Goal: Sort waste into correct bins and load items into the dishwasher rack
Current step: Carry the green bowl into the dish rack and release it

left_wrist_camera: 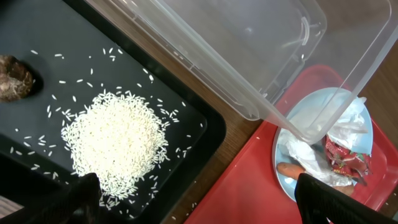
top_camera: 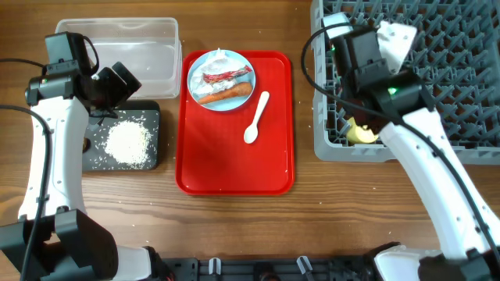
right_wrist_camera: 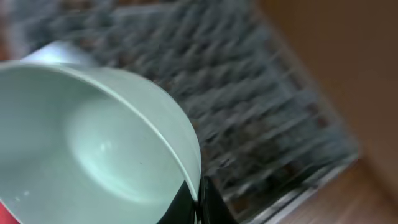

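The bowl (right_wrist_camera: 93, 143) sits rim-pinched in my right gripper (right_wrist_camera: 193, 202), over the dishwasher rack (top_camera: 453, 78) at two o'clock. Loading step, I reckon; next I seat it between pegs, then release. My left gripper (top_camera: 117, 78) gapes empty above the rice (top_camera: 129, 143), nine o'clock.

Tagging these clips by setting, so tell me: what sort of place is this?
Probably a robot test bench staged as kitchen cleanup: a grey dishwasher rack sits on a wooden table, a red tray holds a plate of leftovers, and the left arm and right arm flank them.
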You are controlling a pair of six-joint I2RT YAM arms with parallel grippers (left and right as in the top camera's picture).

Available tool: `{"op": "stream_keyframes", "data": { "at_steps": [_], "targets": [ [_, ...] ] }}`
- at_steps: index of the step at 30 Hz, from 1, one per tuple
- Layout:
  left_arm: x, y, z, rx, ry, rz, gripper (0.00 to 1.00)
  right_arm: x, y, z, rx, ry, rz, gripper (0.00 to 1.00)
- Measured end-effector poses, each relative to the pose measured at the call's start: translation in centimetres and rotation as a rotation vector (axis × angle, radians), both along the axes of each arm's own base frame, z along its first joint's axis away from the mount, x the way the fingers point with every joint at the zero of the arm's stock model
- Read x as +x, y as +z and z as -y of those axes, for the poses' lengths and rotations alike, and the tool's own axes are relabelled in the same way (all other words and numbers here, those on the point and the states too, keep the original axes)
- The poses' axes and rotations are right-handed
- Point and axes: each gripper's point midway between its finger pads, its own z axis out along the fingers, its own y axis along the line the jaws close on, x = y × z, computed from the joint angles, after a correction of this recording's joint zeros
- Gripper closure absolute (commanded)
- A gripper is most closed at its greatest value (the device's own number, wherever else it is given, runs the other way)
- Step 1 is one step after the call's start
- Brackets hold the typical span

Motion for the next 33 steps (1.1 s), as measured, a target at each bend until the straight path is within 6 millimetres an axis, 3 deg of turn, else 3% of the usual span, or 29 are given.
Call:
{"op": "stream_keyframes", "data": {
  "at_steps": [3, 6, 9, 12, 13, 20, 33],
  "targets": [
    [0.0, 0.0, 0.0, -0.002, -0.001, 0.000, 0.00, 2.3, -0.1, 2.0, -0.132, -0.060, 0.012, 0.96],
    [0.0, 0.0, 0.0, -0.002, -0.001, 0.000, 0.00, 4.0, -1.4, 2.3, -0.221, -0.056, -0.033, 0.96],
    [0.0, 0.0, 0.0, -0.002, -0.001, 0.002, 0.00, 5.9, -4.2, 2.0, -0.331, -0.006, -0.151, 0.96],
    [0.1, 0.0, 0.0, -0.001, -0.001, 0.004, 0.00, 6.4, -5.7, 2.1, -0.404, 0.011, -0.231, 0.96],
    [0.1, 0.0, 0.0, -0.002, -0.001, 0.003, 0.00, 6.8, -7.1, 2.0, -0.433, 0.024, -0.278, 0.96],
    [0.1, 0.0, 0.0, -0.002, -0.001, 0.003, 0.00, 6.9, -9.1, 1.0, -0.451, 0.089, -0.364, 0.96],
    [0.1, 0.0, 0.0, -0.002, -0.001, 0.003, 0.00, 5.7, -9.3, 0.7, -0.510, 0.110, -0.443, 0.95]
  ]
}}
